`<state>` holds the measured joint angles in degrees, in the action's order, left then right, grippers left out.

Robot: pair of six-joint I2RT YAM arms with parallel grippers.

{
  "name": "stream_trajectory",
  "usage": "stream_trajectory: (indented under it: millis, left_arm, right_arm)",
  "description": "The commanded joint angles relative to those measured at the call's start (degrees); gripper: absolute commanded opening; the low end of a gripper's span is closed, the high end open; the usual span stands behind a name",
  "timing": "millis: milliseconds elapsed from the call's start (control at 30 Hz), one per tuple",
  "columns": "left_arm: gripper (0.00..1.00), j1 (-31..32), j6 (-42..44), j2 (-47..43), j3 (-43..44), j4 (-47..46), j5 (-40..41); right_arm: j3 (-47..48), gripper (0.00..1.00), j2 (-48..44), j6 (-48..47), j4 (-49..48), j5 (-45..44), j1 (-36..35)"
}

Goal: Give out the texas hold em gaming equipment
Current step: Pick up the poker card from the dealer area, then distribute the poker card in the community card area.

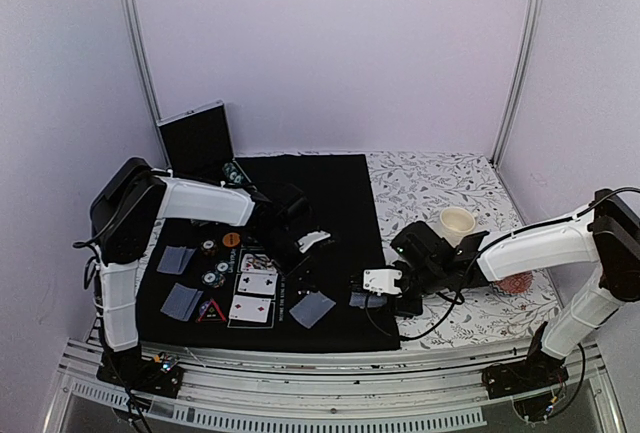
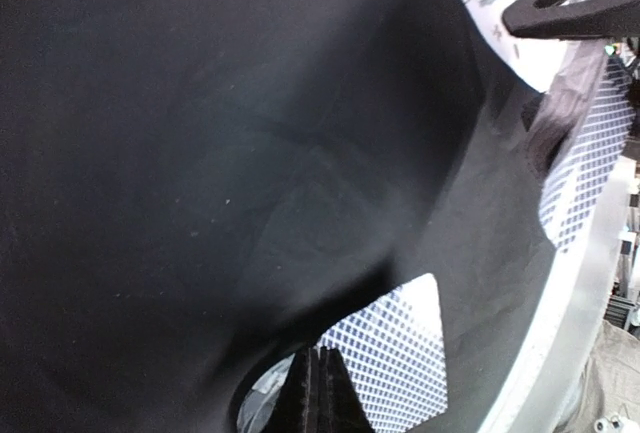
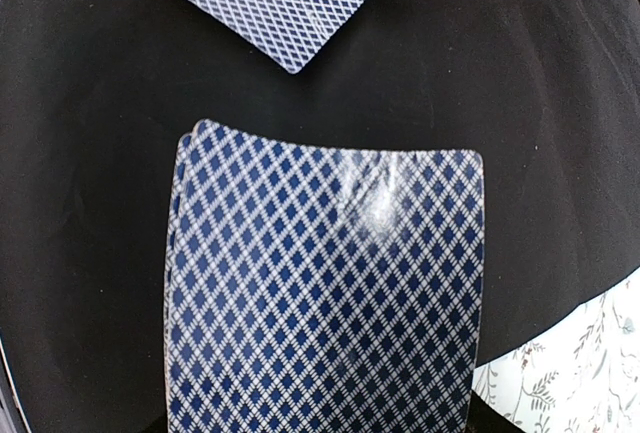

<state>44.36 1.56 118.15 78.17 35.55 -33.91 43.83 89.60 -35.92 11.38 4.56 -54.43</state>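
My right gripper (image 1: 376,297) is shut on a small stack of lattice-backed cards (image 3: 320,293) and holds it low over the black mat (image 1: 330,193); the stack hides its fingers. My left gripper (image 2: 316,393) is shut, its tips just above the mat at the corner of a face-down card (image 2: 395,353). That card also shows in the top view (image 1: 312,308). Three face-up cards (image 1: 256,284), two overlapping pairs of face-down cards (image 1: 176,259), striped chips (image 1: 217,273), an orange disc (image 1: 231,239) and a red triangle marker (image 1: 210,311) lie on the mat's left part.
A cream cup (image 1: 457,223) and a small reddish dish (image 1: 515,283) stand on the floral cloth at the right. A dark box (image 1: 197,140) leans at the back left. The metal table rail (image 1: 330,378) runs along the front.
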Motion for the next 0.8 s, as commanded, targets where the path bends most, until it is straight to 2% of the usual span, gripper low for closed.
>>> stream_trajectory:
  millis: [0, 133, 267, 367, 500, 567, 767]
  left_arm:
    - [0.0, 0.44, -1.11, -3.5, -0.27, -2.53, -2.52]
    - [0.0, -0.46, -4.1, -7.79, -1.88, -6.9, -2.56]
    - [0.0, -3.61, -12.83, -11.88, -5.76, -15.36, -1.46]
    - [0.0, -6.79, -21.8, -16.55, -10.61, -26.88, 1.55]
    - [0.0, -10.1, -35.53, -22.92, -22.14, -49.99, 9.06]
    - [0.0, -11.6, -42.36, -23.79, -26.28, -58.48, 12.74]
    - [0.0, -13.32, -64.67, -24.37, -41.79, -83.16, 32.42]
  right_arm:
    - [-0.7, 0.57, -2.05, -0.29, -0.3, -0.88, -0.39]
    - [-0.68, 0.57, -2.5, 0.03, -0.3, -0.96, -0.35]
    - [-0.6, 0.57, -3.43, 1.27, -0.44, -0.81, -0.35]
    - [-0.6, 0.57, -4.33, 2.35, -0.66, -0.74, -0.39]
    - [-0.52, 0.57, -4.7, 2.94, -1.07, -0.65, -0.38]
    - [-0.05, 0.57, -4.54, 3.16, -0.94, -0.57, -0.4]
    - [1.51, 0.57, -4.78, 5.5, -0.66, -1.2, -0.35]
